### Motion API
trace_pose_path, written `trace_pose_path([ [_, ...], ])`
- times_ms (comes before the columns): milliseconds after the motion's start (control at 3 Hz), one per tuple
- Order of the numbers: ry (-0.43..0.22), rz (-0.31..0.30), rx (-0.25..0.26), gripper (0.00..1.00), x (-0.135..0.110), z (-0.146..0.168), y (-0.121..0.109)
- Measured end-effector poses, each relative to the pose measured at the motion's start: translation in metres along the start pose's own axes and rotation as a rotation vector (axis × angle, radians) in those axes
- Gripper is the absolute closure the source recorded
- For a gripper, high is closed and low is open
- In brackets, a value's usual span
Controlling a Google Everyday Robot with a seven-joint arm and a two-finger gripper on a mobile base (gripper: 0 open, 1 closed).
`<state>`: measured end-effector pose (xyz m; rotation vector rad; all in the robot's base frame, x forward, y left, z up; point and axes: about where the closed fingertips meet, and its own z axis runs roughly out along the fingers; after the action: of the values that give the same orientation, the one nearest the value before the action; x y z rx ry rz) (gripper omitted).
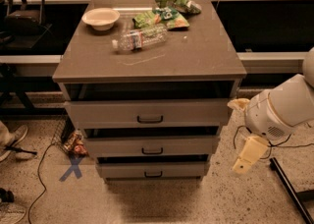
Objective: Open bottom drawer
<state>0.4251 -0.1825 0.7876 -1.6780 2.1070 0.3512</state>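
Note:
The grey-brown cabinet has three drawers, all standing slightly out. The bottom drawer has the narrowest front, with a small black bar handle at its centre. The mid-sized drawer and the largest drawer sit above it. My white arm comes in from the right edge. My gripper, cream-coloured, hangs below it. It is to the right of the cabinet at about the height of the two lower drawers, and it touches nothing.
A white bowl, a lying plastic bottle and green snack bags are on the cabinet top. On the floor are a blue tape X, a snack wrapper, cables and a black bar at the right.

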Motion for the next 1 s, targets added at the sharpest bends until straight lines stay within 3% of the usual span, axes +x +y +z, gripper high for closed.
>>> trace_pose_path([
  [333, 0.0, 0.0, 0.0, 0.0, 0.0, 0.0, 0.0],
  [667, -0.061, 0.009, -0.066, 0.0, 0.014, 0.031, 0.007],
  [1000, -0.141, 0.012, -0.156, 0.0, 0.031, 0.099, 0.025],
])
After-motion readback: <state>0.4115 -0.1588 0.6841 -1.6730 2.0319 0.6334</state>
